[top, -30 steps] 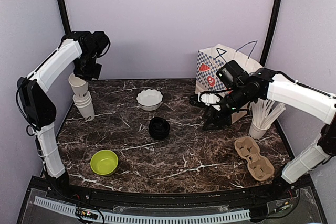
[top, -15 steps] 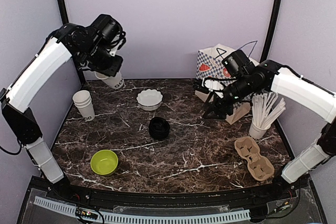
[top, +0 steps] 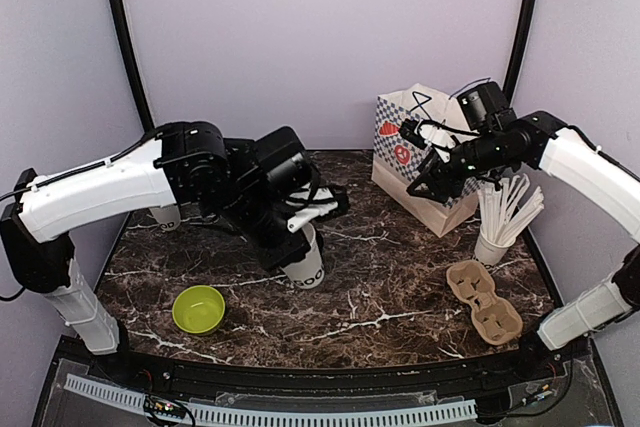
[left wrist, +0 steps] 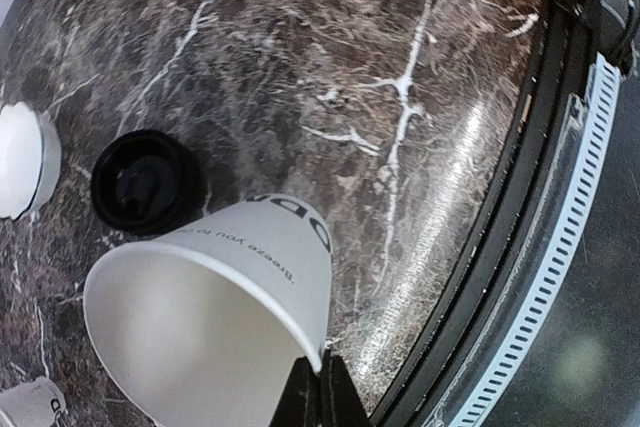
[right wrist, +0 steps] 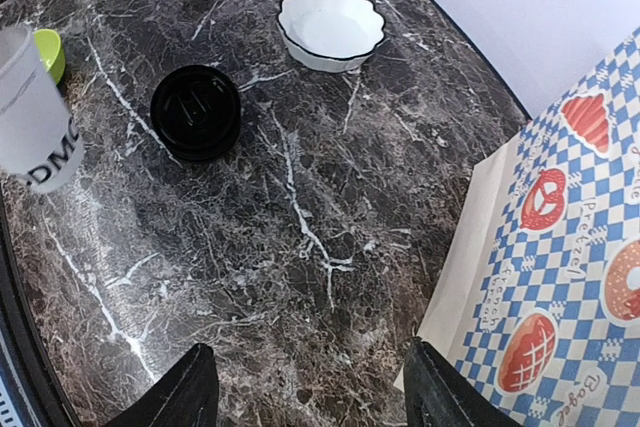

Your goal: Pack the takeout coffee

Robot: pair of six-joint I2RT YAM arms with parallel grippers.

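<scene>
My left gripper (top: pixel 300 237) is shut on the rim of a white paper cup (top: pixel 306 267) with black lettering. It holds the cup tilted and open-topped, well above the middle of the table. In the left wrist view the fingers (left wrist: pixel 320 393) pinch the rim of the cup (left wrist: pixel 215 317). A stack of black lids (left wrist: pixel 145 182) lies just beyond it and also shows in the right wrist view (right wrist: pixel 196 112). In the top view my left arm hides the lids. My right gripper (top: pixel 428 173) is open and empty, raised beside the paper bag (top: pixel 415 147).
A stack of spare cups (top: pixel 168 217) peeks out behind my left arm. A green bowl (top: pixel 198 309) sits front left. A cardboard cup carrier (top: pixel 484 301) and a cup of straws (top: pixel 497 232) stand at the right. A white scalloped bowl (right wrist: pixel 332 27) sits at the back.
My left arm has swung from the back left corner to the table's middle, carrying one cup well above the table. My right gripper has lifted and moved right, close to the bag.
</scene>
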